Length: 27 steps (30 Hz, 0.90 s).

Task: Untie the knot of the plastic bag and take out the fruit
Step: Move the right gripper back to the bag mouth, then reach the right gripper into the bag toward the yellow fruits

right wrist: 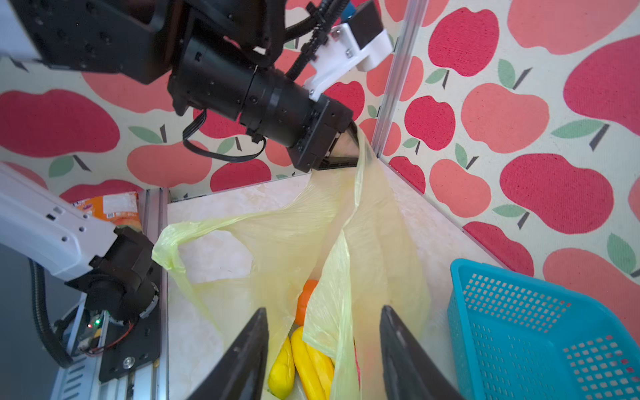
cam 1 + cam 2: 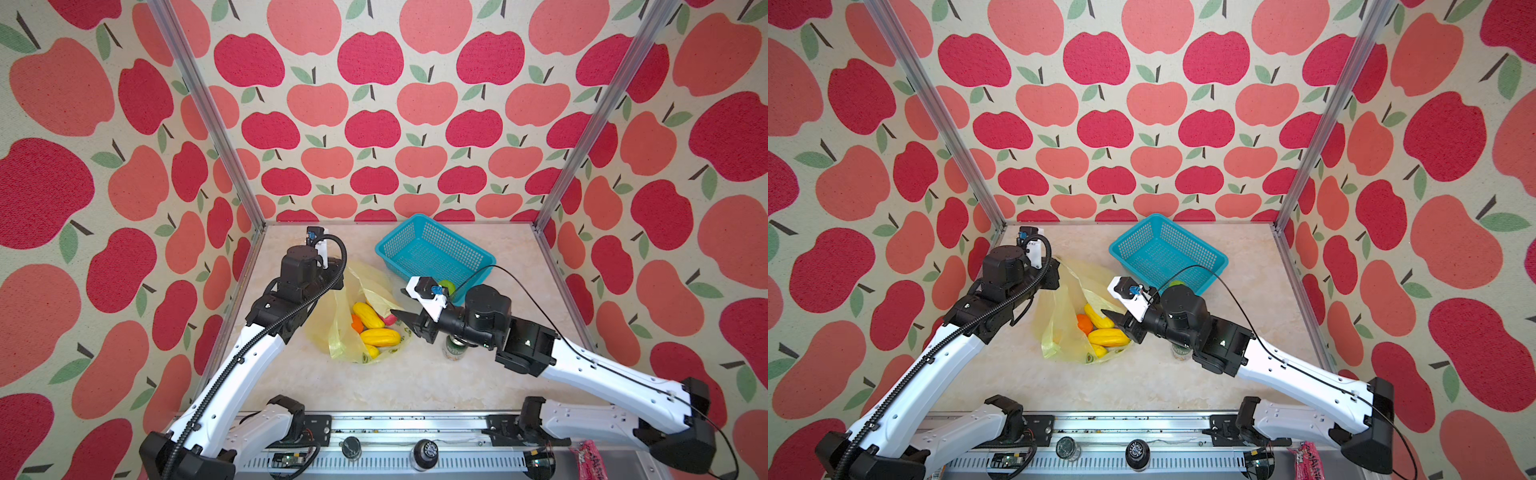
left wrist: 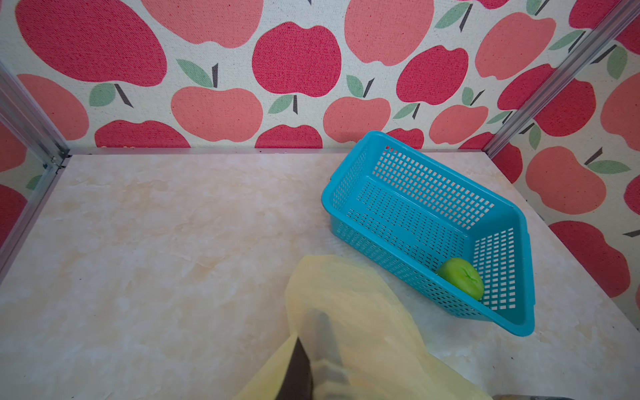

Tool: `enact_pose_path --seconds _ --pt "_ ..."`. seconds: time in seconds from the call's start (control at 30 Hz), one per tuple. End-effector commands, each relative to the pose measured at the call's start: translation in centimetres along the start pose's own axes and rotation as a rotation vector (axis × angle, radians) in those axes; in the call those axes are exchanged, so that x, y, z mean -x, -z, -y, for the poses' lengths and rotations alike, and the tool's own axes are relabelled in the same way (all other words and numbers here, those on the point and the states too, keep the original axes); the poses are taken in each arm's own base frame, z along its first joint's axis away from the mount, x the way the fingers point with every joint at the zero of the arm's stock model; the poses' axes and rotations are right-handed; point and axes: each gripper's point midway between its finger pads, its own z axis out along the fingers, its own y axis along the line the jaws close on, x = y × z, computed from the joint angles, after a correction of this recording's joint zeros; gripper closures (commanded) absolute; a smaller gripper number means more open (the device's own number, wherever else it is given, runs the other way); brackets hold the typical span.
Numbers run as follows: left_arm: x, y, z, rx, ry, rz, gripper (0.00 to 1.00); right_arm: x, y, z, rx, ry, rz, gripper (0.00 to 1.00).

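On the marble table (image 2: pixel 415 382) I see the plastic bag (image 2: pixel 340 324) slumped open just beside the teal basket (image 2: pixel 399 239), with its upper edge pulled up and pinched tight in my left gripper (image 1: pixel 353 147). My right gripper (image 1: pixel 323 309) hangs at the bag's mouth, its fingers (image 1: pixel 249 346) apart and a fold of film between them. The fruit (image 2: pixel 380 336), yellow and orange pieces, lies inside the bag, and one green fruit (image 3: pixel 462 282) sits in a corner of the basket.

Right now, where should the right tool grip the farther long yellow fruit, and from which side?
Likely pinch the long yellow fruit across its narrow middle, from above: it lies uncovered in the plastic bag, whose mouth the left tool holds open.
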Motion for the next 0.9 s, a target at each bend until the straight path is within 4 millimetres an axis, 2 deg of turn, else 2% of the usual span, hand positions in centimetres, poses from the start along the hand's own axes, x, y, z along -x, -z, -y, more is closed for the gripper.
enact_pose_path --seconds 0.0,0.1,0.2,0.3,0.57,0.7,0.77,0.8,0.87 --pt "0.3 0.5 -0.3 0.012 -0.008 0.013 1.00 -0.2 -1.7 -1.1 -0.010 0.124 -0.045 0.57" --pt "0.2 0.5 -0.3 0.013 -0.009 0.011 1.00 -1.8 -3.6 -1.0 -0.035 0.125 -0.088 0.68" --pt "0.3 0.6 -0.2 0.010 -0.008 0.015 1.00 -3.2 -5.2 -1.6 -0.011 0.119 -0.124 0.69" --pt "0.3 0.6 -0.2 0.009 -0.008 0.016 1.00 -4.3 -6.5 -1.4 -0.029 0.117 -0.171 0.71" --pt "0.3 0.6 -0.2 0.006 -0.008 0.015 1.00 -7.4 -9.0 -1.0 -0.029 0.088 -0.254 0.73" --pt "0.4 0.7 -0.2 0.005 -0.008 0.020 1.00 -9.1 -10.4 -1.5 -0.015 0.103 -0.321 0.73" --pt "0.4 0.7 -0.2 0.006 -0.009 0.020 1.00 -9.2 -10.7 -1.6 -0.037 0.128 -0.340 0.75" --pt "0.4 0.8 -0.2 0.006 -0.009 0.020 1.00 -9.1 -10.6 -1.8 -0.034 0.137 -0.341 0.73" --pt "0.4 0.8 -0.2 0.006 -0.009 0.021 1.00 -8.2 -9.8 -2.3 -0.008 0.133 -0.314 0.62"
